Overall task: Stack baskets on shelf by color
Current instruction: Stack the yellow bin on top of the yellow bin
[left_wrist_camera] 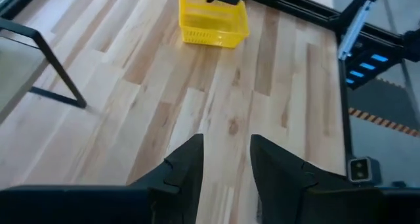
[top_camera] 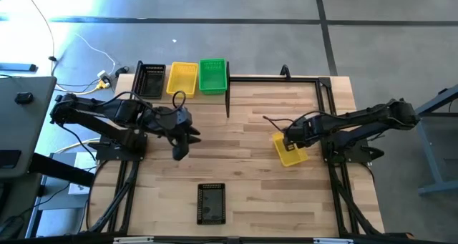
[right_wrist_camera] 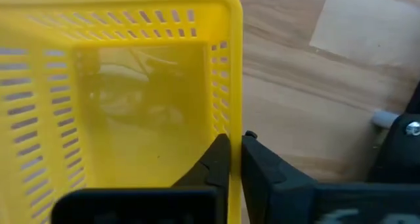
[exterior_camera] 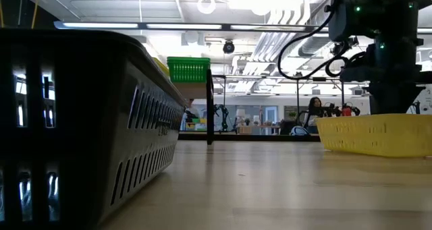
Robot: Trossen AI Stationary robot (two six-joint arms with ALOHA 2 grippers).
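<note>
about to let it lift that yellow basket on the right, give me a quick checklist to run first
1. Right gripper shut on the yellow basket: ok, fingers pinch its wall away from the corner.
2. Basket sits flat on the table: ok in the low view.
3. Yellow slot on the shelf known: ok, a yellow stack stands between the black stack and the green stack.
4. Left gripper out of the way: ok, open and empty above bare table.
5. Lone black basket clear of the path: ok, it lies at the near edge.
6. Grip will hold through the lift: cannot tell.
</note>
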